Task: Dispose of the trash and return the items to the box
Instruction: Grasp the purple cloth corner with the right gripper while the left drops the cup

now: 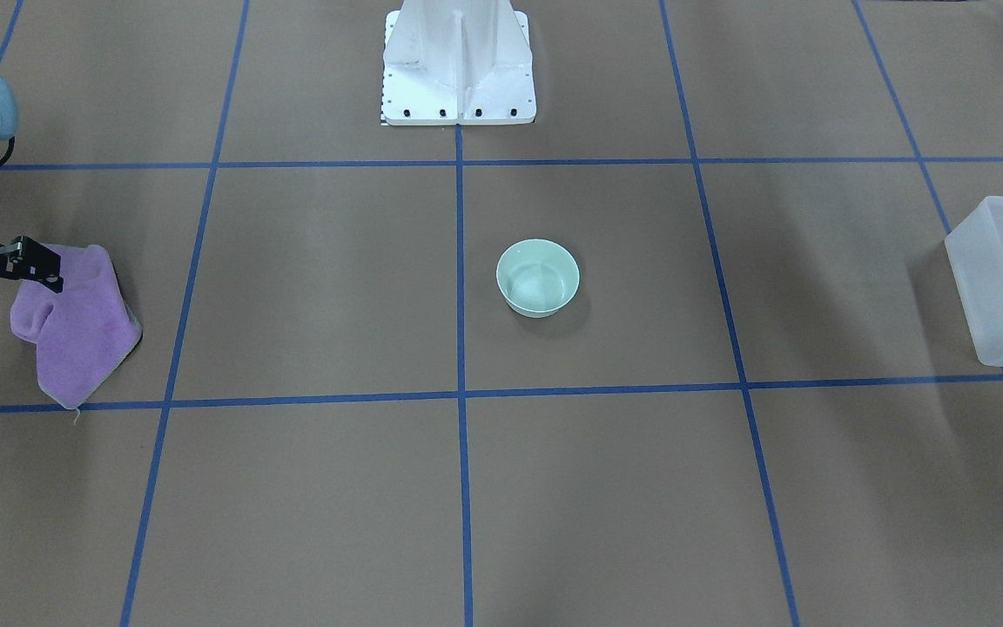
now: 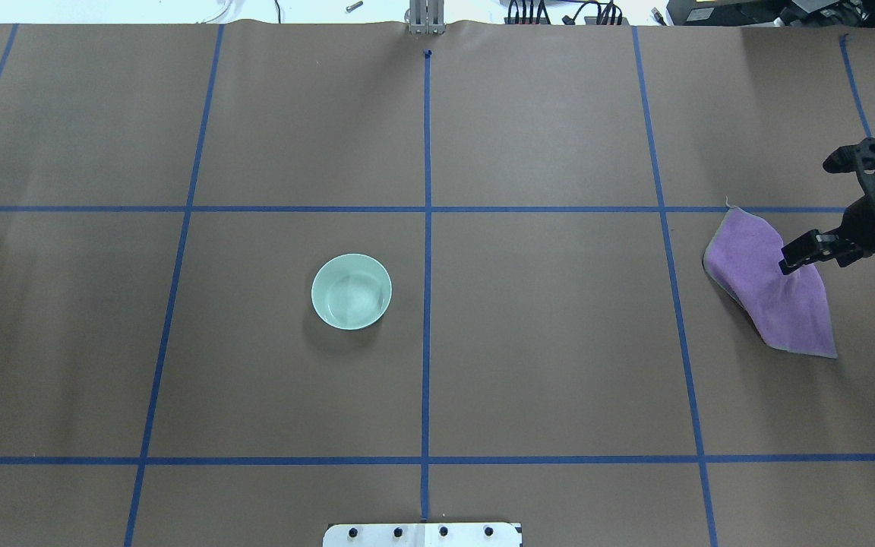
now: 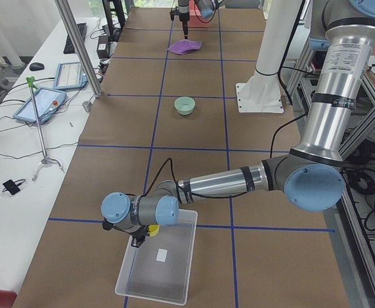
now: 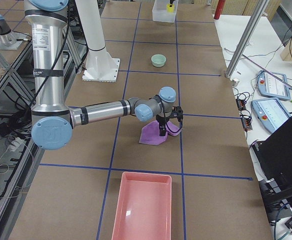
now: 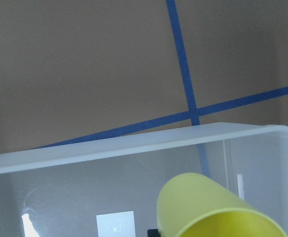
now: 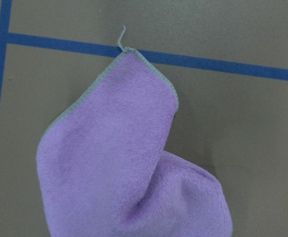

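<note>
Exterior right view shows the right gripper (image 4: 168,125) with jaws parted and empty, just above a crumpled purple microfibre cloth (image 4: 153,136) at the right end of the worktop (image 2: 559,342). The jaws of the left gripper (image 3: 142,237) are nearly closed, gripping a cup. This small yellow plastic cup (image 5: 208,212) hangs tilted over the translucent frosted-white plastic tub (image 5: 134,143) at the left end, nearly home. The pale mint-green round bowl (image 2: 352,292) waits mid-worktop. The cloth probably belongs in the pink rectangular tray (image 4: 142,210).
</note>
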You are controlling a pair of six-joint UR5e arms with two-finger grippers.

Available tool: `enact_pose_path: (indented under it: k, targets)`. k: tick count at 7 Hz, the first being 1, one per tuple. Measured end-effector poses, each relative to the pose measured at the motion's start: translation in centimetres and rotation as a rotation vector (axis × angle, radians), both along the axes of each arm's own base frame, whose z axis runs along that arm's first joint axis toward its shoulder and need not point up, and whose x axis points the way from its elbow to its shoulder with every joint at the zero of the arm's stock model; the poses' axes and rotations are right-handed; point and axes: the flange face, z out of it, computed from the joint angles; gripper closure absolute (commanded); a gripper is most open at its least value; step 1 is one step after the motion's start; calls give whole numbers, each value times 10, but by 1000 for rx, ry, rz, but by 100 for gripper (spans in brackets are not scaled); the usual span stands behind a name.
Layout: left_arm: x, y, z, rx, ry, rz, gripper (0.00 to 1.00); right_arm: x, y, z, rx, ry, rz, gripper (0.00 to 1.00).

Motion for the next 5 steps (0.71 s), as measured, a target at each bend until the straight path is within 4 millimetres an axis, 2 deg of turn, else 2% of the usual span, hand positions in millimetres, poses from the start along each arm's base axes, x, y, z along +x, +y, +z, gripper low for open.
enact_pose_path:
  k: [3, 4, 5]
  targets:
    - [8, -1, 4, 2, -3, 1, 100, -18, -19, -4, -15, 6, 20, 0]
    - [13, -2, 4, 2, -5, 7, 8, -23, -22, -4, -24, 7, 24, 0]
    - [15, -5, 2, 7, -4, 11, 2, -28, -22, -6, -32, 6, 27, 0]
